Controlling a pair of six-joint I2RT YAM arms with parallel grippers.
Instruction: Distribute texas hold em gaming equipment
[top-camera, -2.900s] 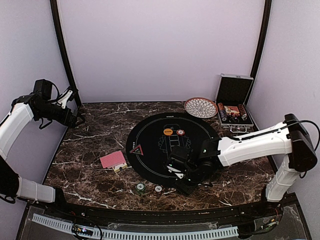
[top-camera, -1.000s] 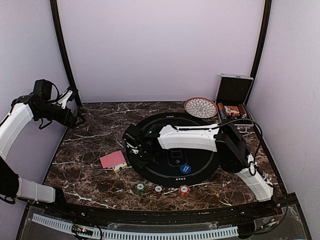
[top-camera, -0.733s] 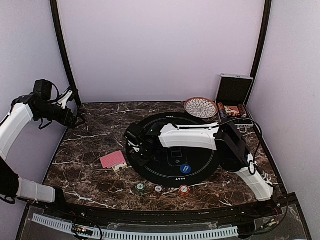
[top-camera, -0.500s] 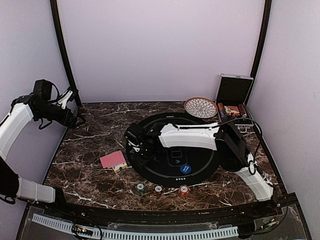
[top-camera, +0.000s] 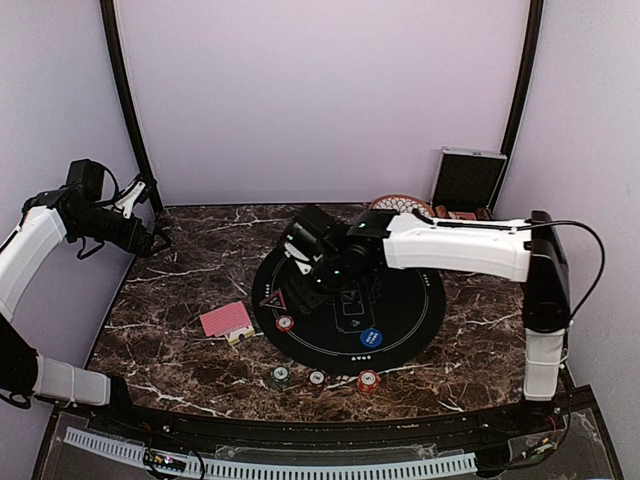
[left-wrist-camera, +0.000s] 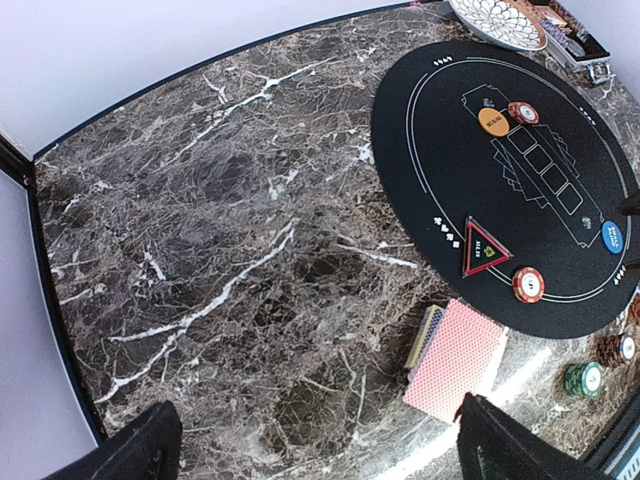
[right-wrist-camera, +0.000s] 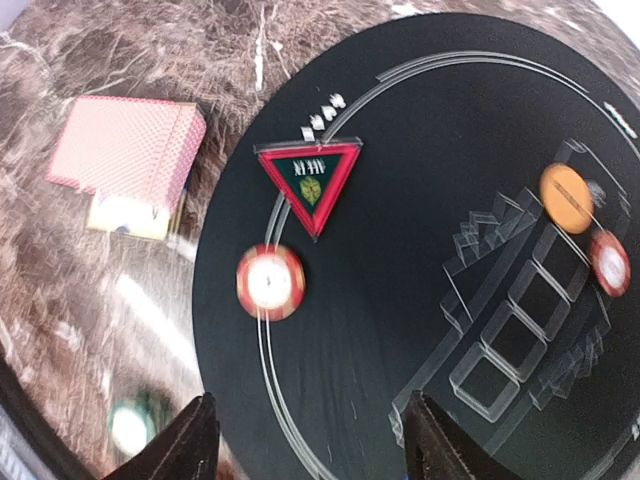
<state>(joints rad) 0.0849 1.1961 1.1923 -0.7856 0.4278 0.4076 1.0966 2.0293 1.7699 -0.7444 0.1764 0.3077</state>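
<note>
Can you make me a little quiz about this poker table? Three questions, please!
1. True or false: the blue disc lies on the black round mat.
2. Which thing lies closest to the red triangle marker? A) a red chip B) a spoon C) a yellow dice
3. Fill in "on" or "off": the card deck lies ___ the mat.
Key: 1 true; 2 A; 3 off.
</note>
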